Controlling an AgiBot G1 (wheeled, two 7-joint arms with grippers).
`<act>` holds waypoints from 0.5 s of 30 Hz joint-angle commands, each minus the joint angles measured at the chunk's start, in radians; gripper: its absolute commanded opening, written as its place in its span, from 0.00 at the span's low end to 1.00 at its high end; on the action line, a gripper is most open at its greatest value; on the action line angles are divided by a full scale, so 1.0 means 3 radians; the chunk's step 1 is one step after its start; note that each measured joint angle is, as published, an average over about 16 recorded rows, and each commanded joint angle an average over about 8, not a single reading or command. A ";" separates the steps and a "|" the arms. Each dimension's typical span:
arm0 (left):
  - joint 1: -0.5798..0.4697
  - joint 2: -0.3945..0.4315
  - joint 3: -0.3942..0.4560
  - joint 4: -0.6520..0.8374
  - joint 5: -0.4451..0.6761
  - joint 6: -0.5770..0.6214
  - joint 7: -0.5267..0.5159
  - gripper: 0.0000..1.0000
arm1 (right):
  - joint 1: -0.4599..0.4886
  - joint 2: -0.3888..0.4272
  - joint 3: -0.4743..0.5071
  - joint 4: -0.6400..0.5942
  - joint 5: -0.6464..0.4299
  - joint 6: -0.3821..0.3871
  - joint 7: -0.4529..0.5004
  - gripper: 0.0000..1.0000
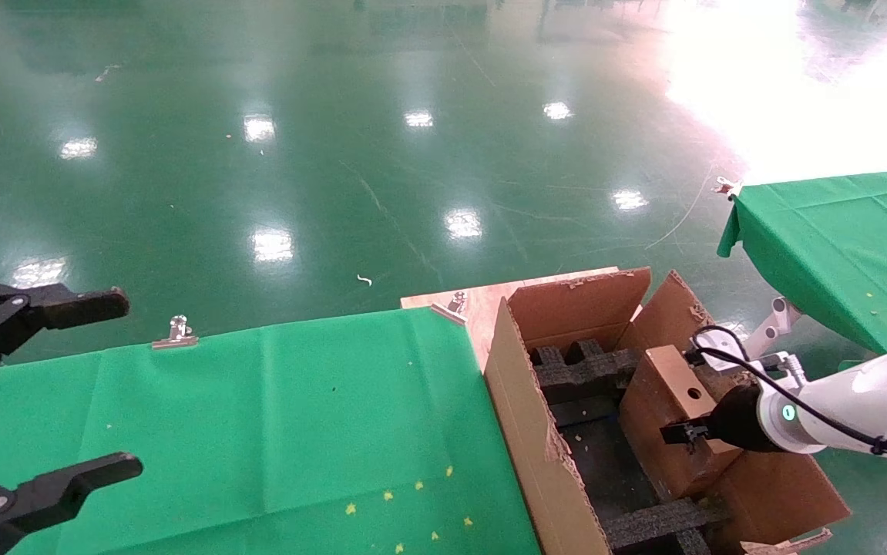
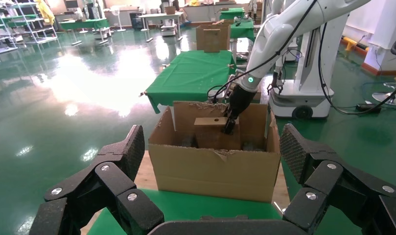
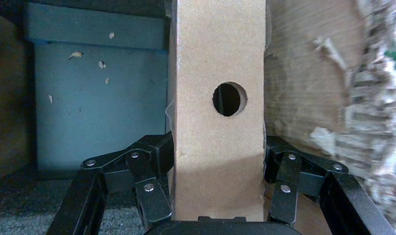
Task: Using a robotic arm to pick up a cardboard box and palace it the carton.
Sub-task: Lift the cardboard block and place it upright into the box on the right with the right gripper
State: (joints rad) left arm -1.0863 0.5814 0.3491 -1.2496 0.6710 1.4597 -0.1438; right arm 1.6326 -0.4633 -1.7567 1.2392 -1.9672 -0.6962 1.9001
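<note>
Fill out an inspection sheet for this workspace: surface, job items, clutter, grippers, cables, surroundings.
Surface: table under a green cloth held by metal clips; a bare wooden edge shows beside the carton.
Job's things: cardboard box with one round hole, held partly inside the carton, leaning toward its right wall; black foam blocks in the carton.
Clutter: small yellow specks on the cloth; cardboard crumbs in the carton.
Grippers: right gripper closed on the cardboard box's two sides; left gripper open above the table's left end, parked.
Cables: black cable along the right arm's wrist.
Surroundings: glossy green floor; second green-covered table at right.
</note>
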 commanded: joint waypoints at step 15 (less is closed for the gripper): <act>0.0000 0.0000 0.0000 0.0000 0.0000 0.0000 0.0000 1.00 | -0.0208 -0.0236 -0.0035 -0.0446 0.0329 0.0162 -0.0271 0.04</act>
State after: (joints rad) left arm -1.0862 0.5814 0.3491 -1.2495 0.6709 1.4596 -0.1437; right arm 1.5713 -0.5327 -1.7668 1.1090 -1.8729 -0.6473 1.8233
